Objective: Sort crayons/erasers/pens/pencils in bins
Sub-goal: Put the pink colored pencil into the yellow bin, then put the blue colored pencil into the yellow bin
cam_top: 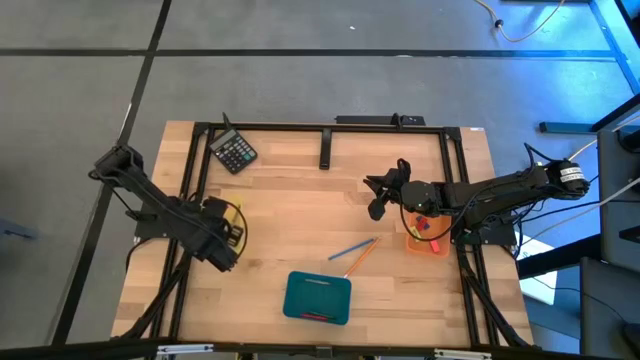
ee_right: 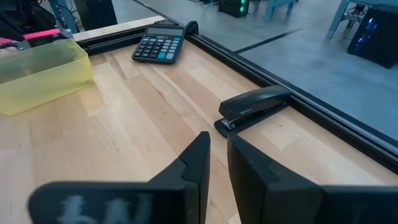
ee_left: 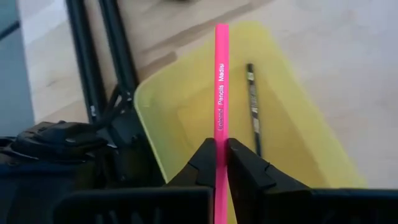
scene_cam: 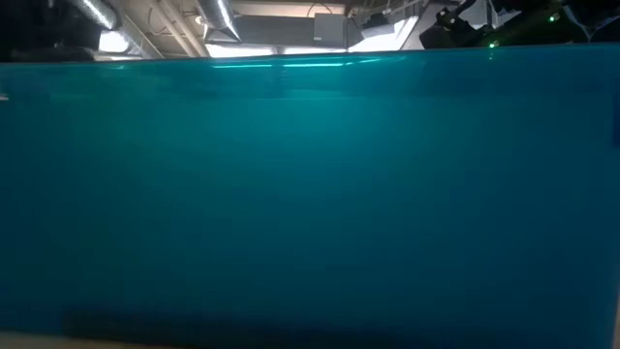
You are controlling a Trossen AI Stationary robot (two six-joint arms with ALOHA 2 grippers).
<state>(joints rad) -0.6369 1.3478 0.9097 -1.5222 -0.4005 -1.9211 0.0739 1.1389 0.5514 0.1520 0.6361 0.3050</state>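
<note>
My left gripper (ee_left: 221,144) hovers over the translucent yellow bin (ee_left: 149,93) at the table's left (cam_top: 232,212), shut on a pink long stick (ee_left: 221,81). A dark long stick (ee_left: 254,106) lies flat on that bin's floor. My right gripper (ee_right: 217,140) hangs over the table's middle right (cam_top: 377,197), fingers nearly together, holding nothing. Beside it sits the orange bin (cam_top: 428,242) with small erasers (cam_top: 422,225) inside. A blue stick (cam_top: 350,247) and an orange stick (cam_top: 362,256) lie on the wood. The teal bin (cam_top: 318,297) stands near the front edge. My left gripper pinches the pink stick between its two fingers (ee_left: 205,162), on a stretch of the shaft (ee_left: 220,134) just below its printed lettering. The stick runs across the fingers, not along them, and juts out on both sides of them. It is lifted clear above the yellow bin.
A black calculator (cam_top: 235,152) and a black stapler (ee_right: 252,107) lie near the far edge. A black frame (cam_top: 300,127) rims the table. The low view is filled by a teal surface (scene_cam: 310,194), so it shows nothing of the table. Bare wood lies between the bins.
</note>
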